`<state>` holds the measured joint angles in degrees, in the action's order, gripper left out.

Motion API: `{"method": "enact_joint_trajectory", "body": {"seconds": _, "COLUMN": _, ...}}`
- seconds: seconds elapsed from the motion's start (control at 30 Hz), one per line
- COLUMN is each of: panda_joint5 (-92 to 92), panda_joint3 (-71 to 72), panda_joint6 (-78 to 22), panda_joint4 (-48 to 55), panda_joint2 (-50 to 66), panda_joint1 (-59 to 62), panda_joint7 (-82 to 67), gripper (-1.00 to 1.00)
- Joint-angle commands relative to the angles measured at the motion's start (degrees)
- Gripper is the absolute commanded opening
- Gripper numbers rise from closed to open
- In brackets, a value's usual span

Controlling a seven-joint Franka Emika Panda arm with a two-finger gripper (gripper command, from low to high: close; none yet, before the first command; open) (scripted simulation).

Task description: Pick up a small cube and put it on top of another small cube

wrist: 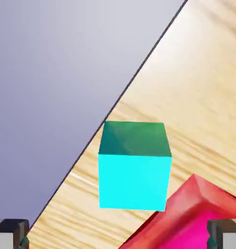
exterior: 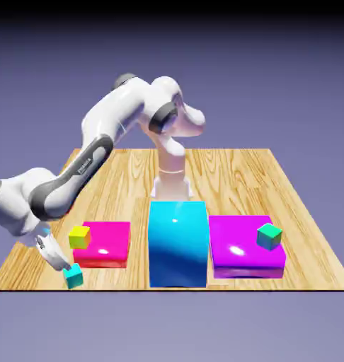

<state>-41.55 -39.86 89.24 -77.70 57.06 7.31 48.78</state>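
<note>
The small cube (exterior: 73, 276), cyan-teal all over, sits on the wood near the table's front corner at the exterior view's left. In the hand view the small cube (wrist: 134, 168) fills the middle, close to the table's edge. My gripper (exterior: 64, 264) hovers just above and left of it, open, with nothing between the fingers. Its two grey fingertips (wrist: 11, 234) show far apart at the bottom corners, the gripper (wrist: 118, 237) centred below the cube. Another small cube (exterior: 269, 236), green-topped with teal sides, rests on the magenta block (exterior: 238, 254) at the right.
A pink block (exterior: 107, 244) lies right beside the small cube, carrying a yellow-topped cube (exterior: 80, 237); the pink block's (wrist: 197, 221) corner shows in the hand view. A tall blue block (exterior: 177, 244) stands mid-table. The table's front edge (wrist: 115, 104) runs close by.
</note>
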Motion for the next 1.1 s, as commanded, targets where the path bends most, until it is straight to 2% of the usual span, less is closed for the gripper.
{"method": "enact_joint_trajectory", "body": {"seconds": 0.0, "panda_joint5": -0.5, "panda_joint3": -0.4, "panda_joint6": -0.9, "panda_joint4": 0.9, "panda_joint2": 1.0, "panda_joint1": 0.1, "panda_joint7": 0.1, "gripper": 0.00}}
{"method": "enact_joint_trajectory", "body": {"seconds": 0.13, "panda_joint5": -3.0, "panda_joint3": 1.4, "panda_joint6": 6.3, "panda_joint4": -5.2, "panda_joint2": 3.4, "panda_joint1": -2.2, "panda_joint7": -2.0, "gripper": 0.00}}
{"method": "enact_joint_trajectory", "body": {"seconds": 0.17, "panda_joint5": -3.0, "panda_joint3": 1.4, "panda_joint6": 6.3, "panda_joint4": -5.2, "panda_joint2": 3.4, "panda_joint1": -2.2, "panda_joint7": -2.0, "gripper": -1.00}}
{"method": "enact_joint_trajectory", "body": {"seconds": 0.3, "panda_joint5": -0.4, "panda_joint3": -0.5, "panda_joint6": -0.9, "panda_joint4": 1.0, "panda_joint2": 1.0, "panda_joint1": 0.0, "panda_joint7": 0.2, "gripper": -1.00}}
{"method": "enact_joint_trajectory", "body": {"seconds": 0.37, "panda_joint5": 2.2, "panda_joint3": -1.2, "panda_joint6": 0.9, "panda_joint4": 1.8, "panda_joint2": 0.9, "panda_joint1": -4.2, "panda_joint7": 1.6, "gripper": -1.00}}
{"method": "enact_joint_trajectory", "body": {"seconds": 0.77, "panda_joint5": 32.1, "panda_joint3": 21.9, "panda_joint6": 7.3, "panda_joint4": -3.4, "panda_joint2": -9.9, "panda_joint1": -29.1, "panda_joint7": -2.5, "gripper": -1.00}}
{"method": "enact_joint_trajectory", "body": {"seconds": 1.07, "panda_joint5": 39.2, "panda_joint3": 40.6, "panda_joint6": 0.7, "panda_joint4": -7.3, "panda_joint2": -16.4, "panda_joint1": -24.0, "panda_joint7": -2.5, "gripper": -1.00}}
